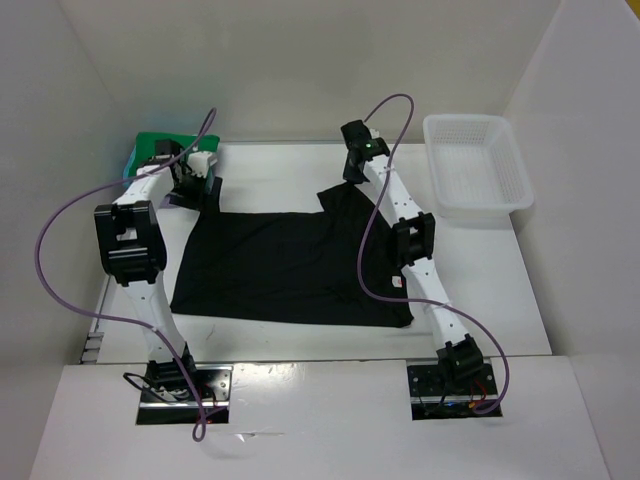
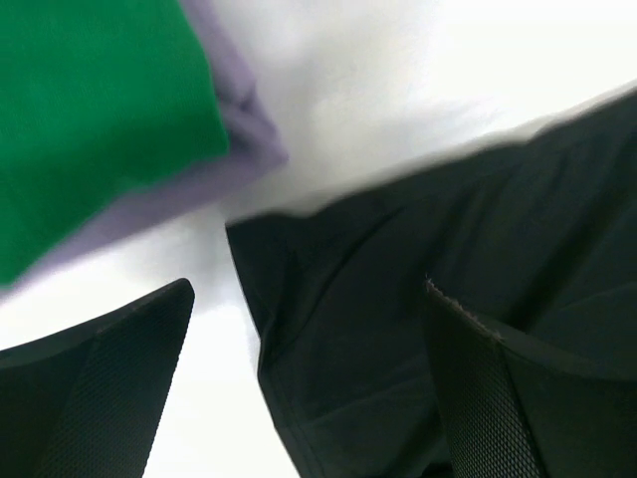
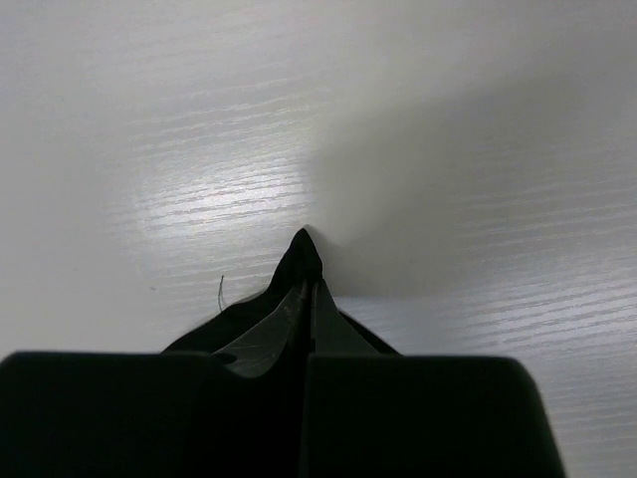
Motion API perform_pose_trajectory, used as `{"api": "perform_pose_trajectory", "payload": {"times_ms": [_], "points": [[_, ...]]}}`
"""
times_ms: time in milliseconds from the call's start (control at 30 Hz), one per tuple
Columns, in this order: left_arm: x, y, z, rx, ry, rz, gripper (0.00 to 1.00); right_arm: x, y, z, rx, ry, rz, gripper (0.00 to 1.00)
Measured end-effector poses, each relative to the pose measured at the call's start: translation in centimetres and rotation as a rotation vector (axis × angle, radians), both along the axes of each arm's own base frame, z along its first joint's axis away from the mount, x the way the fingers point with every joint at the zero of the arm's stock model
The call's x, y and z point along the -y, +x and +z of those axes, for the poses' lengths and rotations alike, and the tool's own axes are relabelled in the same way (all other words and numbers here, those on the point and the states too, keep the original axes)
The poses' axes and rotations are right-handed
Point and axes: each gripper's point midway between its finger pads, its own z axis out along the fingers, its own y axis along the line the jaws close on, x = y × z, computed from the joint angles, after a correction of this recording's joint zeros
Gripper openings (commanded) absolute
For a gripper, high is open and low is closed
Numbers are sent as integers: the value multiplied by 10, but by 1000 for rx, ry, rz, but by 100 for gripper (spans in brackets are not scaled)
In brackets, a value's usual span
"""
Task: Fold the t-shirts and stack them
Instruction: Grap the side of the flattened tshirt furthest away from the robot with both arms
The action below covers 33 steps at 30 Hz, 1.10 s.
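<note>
the black t-shirt [image 1: 290,265] lies spread flat across the middle of the surface [image 1: 480,290], not yet folded. the step in hand looks like the first fold of this shirt, with both arms reaching to its far edge.

the right tool [image 3: 309,289] is clenched on a pinch of black cloth; in the right wrist view a small peak of fabric pokes out between the closed jaws, low against the bare surface. in the top view that tool [image 1: 349,175] sits at the shirt's upper right corner, by the sleeve.

the left tool [image 2: 307,299] is released, its jaws standing wide and holding nothing. it hangs over the shirt's upper left corner, where the hem or sleeve edge shows between its fingers [image 2: 119,378]. in the top view it [image 1: 192,180] is at the upper left of the frame.

just beyond it lie the green t-shirt [image 2: 90,110] on top of the lavender t-shirt [image 2: 239,129], apparently the stack so far. a white bin [image 1: 480,205] stands at the upper right, well apart from the cloth.

the next move seems to call for the left tool to drop onto its corner and close, so that both corners are held level before the far edge is drawn toward the near one. if only one side is lifted, the cloth will likely skew.
</note>
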Motion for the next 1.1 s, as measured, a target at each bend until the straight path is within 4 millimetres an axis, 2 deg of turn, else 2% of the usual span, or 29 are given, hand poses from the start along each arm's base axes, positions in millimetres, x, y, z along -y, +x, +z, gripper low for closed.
{"api": "perform_pose_trajectory", "payload": {"times_ms": [100, 200, 300, 400, 433, 500, 667, 700, 800, 833, 900, 933, 967, 1100], "points": [[4, 12, 1, 14, -28, -16, 100, 0, -1, 1, -2, -1, 1, 0], [8, 20, -8, 0, -46, -22, 100, -2, -4, 1, -10, -4, 6, 0], [14, 10, -21, -53, -64, -12, 100, 0, -8, 2, -27, -14, 5, 0], [16, 8, -23, -61, -60, -7, 94, 1, -12, 2, -41, -24, 9, 0], [16, 8, -24, -62, -59, -3, 91, 2, -12, 2, -43, -26, 10, 0], [17, 6, -24, -65, -62, 10, 78, 2, -14, 2, -50, -32, 13, 0], [18, 0, -26, -74, -64, 11, 61, 3, -18, 2, -60, -41, 17, 0], [18, 0, -26, -74, -64, 11, 53, 3, -18, 2, -61, -42, 17, 0], [18, -2, -28, -81, -67, 14, 39, 3, -19, 2, -65, -44, 17, 0], [18, -2, -28, -83, -66, 14, 31, 3, -19, 2, -66, -45, 17, 0], [18, -4, -29, -88, -68, 14, 31, 3, -20, 2, -68, -46, 16, 0], [18, -5, -29, -91, -68, 14, 34, 4, -20, 3, -70, -47, 16, 0], [19, -5, -29, -94, -71, 13, 54, 4, -21, 3, -74, -49, 16, 0], [23, -7, -26, -94, -95, 3, 67, 8, -30, 3, -106, -68, 18, 0]]}}
